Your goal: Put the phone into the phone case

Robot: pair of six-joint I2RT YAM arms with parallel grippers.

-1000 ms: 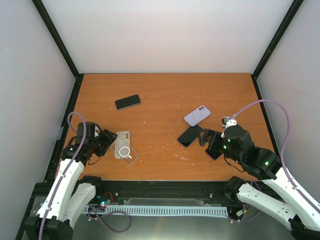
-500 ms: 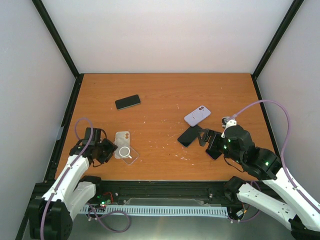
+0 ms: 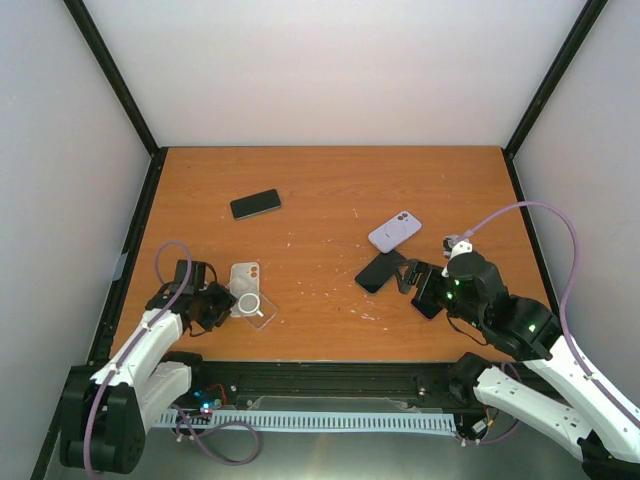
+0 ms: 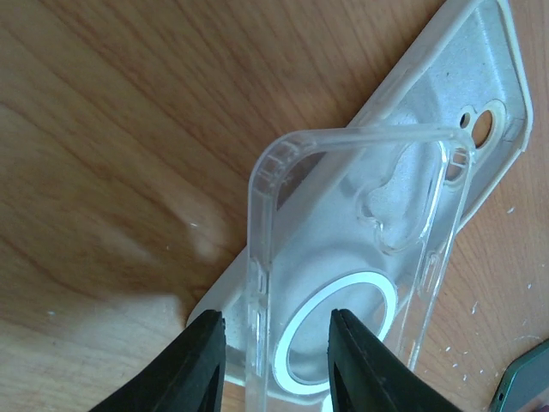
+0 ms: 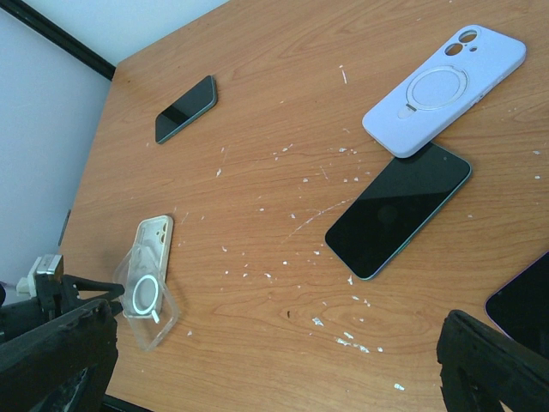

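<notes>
Our left gripper (image 4: 273,365) is closing around the edge of the clear ringed plastic phone case (image 4: 356,266), which still lies on the white case (image 4: 467,112) underneath; right gripper (image 5: 257,365) spread, waiting by the black glass phone (image 5: 397,209).

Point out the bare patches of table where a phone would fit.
Free: the far strip behind the dark phone and lilac case, and the middle between clear case and black phone. Crowded: by the right gripper.

From above, the left pincer (image 3: 222,304) is too small to tell how its fingers stand. In the left wrist view, the clear case (image 4: 343,283) runs off the bottom edge. At the right wrist view's lower right, a dark phone (image 5: 523,302) is cut by the edge.
</notes>
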